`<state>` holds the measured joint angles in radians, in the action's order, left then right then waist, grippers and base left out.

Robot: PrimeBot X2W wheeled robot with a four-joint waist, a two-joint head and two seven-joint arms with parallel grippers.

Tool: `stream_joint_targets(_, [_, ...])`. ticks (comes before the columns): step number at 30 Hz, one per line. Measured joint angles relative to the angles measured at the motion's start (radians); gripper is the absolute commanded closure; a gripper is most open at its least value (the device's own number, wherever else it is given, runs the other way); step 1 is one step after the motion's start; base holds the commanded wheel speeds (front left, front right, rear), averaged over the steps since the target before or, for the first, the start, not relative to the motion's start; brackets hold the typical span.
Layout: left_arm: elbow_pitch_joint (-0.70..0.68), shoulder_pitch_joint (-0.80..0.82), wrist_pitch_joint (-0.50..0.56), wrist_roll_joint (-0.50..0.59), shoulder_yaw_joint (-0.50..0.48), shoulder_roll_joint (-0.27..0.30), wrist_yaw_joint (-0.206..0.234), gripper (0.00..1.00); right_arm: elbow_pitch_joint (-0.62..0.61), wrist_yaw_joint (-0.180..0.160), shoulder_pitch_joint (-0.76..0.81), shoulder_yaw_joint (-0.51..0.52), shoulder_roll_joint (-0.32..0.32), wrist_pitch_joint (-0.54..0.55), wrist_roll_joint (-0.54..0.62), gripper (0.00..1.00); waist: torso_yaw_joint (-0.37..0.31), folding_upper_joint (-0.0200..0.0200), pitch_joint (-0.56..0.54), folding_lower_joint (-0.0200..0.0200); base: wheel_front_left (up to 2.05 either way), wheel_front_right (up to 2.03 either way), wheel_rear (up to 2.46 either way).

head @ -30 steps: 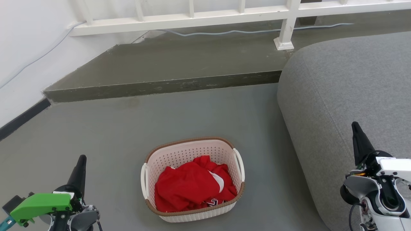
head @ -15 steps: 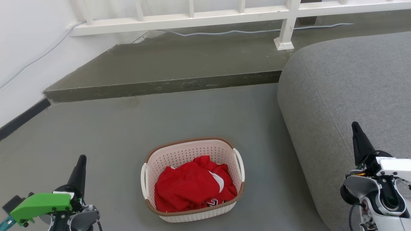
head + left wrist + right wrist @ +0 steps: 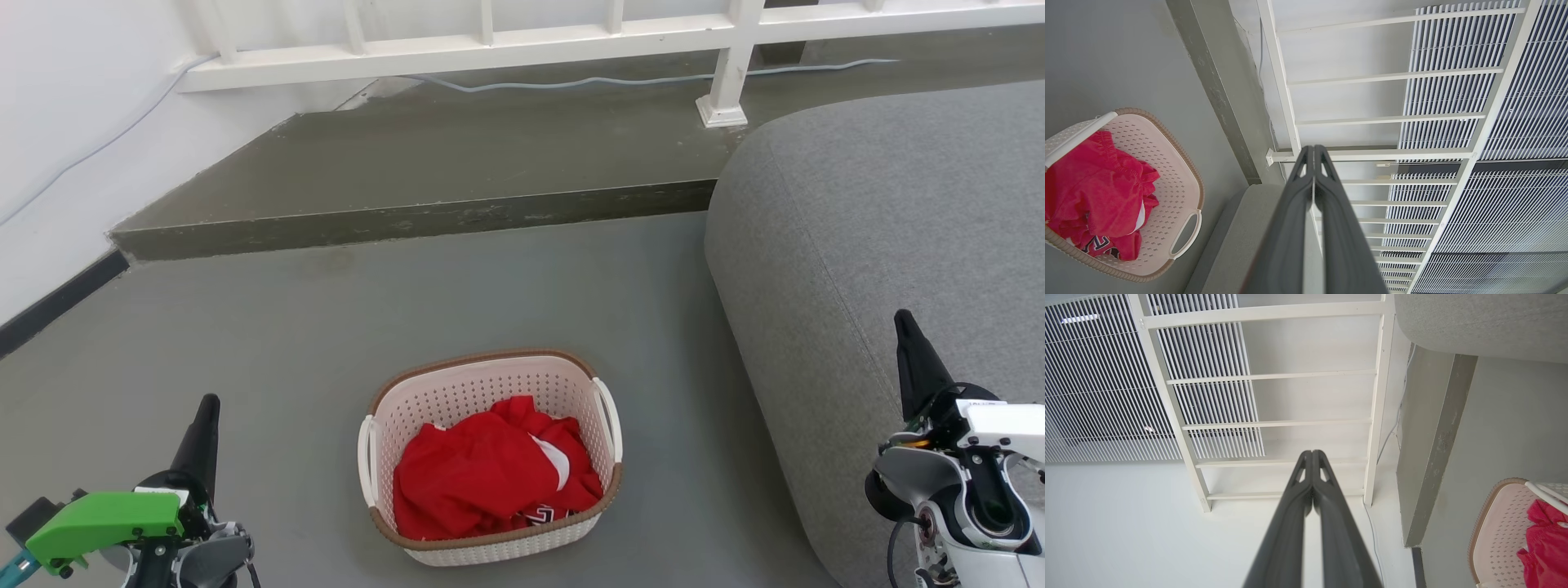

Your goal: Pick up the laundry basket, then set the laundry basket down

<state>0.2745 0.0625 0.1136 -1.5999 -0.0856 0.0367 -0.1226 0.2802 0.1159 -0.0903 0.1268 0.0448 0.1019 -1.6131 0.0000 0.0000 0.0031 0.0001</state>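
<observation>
The left gripper [image 3: 210, 402], two long dark fingers on a green-and-white wrist, is closed with its fingers pressed together and nothing between them. It sits low at the robot's left, above the floor and well apart from the basket. The right gripper [image 3: 900, 314] is likewise closed and empty, raised at the robot's right in front of the sofa's edge. The wrist views show each pair meeting at the tips, left [image 3: 1310, 148] and right [image 3: 1312, 452].

The small cream-white perforated plastic laundry basket [image 3: 478, 385] with a brown woven-look rim stands upright on the smooth grey floor [image 3: 326, 327], between the two grippers and touched by neither. A white handle [image 3: 365, 457] shows on its left side and another [image 3: 608, 416] on its right. Inside lies a crumpled red garment [image 3: 482, 474] with white trim.

Just right of the basket is a rounded grey fabric sofa [image 3: 882, 204]. Beyond it the floor meets a darker raised concrete step [image 3: 424, 163]. A white barred railing [image 3: 490, 37] stands on that step, and a thin grey cable [image 3: 571, 82] runs along it. A white wall [image 3: 65, 98] closes the left side.
</observation>
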Motion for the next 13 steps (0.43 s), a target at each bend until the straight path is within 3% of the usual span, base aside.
stream_joint_targets(13, [0.000,0.000,0.000,0.000,0.000,0.000,0.000,1.00,0.000,0.000,0.000,0.000,0.000,0.000,0.000,1.00,0.000,0.0000,0.000,0.0000,0.00,0.00,0.00])
